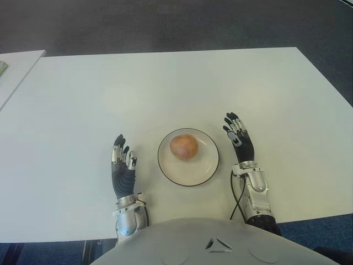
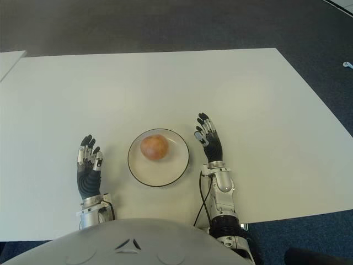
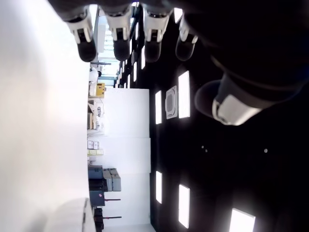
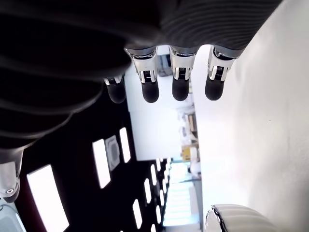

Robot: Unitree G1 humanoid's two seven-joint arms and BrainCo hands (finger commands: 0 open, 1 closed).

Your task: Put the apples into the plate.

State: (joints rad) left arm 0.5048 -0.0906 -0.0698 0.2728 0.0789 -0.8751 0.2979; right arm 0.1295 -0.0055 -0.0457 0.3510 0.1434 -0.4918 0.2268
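Observation:
One reddish-yellow apple [image 1: 183,146] sits inside the white plate [image 1: 205,167] with a dark rim, near the front middle of the white table [image 1: 165,88]. My left hand [image 1: 122,163] shows to the left of the plate, fingers stretched out and holding nothing. To the right of the plate is my right hand [image 1: 237,135], also open with straight fingers and empty. Both wrist views show only extended fingers [image 3: 116,34] and fingers [image 4: 164,87] with nothing between them. No other apple is in view.
A second white table edge [image 1: 16,72] shows at the far left. Dark carpet [image 1: 176,25] lies beyond the table. A black cable [image 1: 238,199] runs along my right forearm near the table's front edge.

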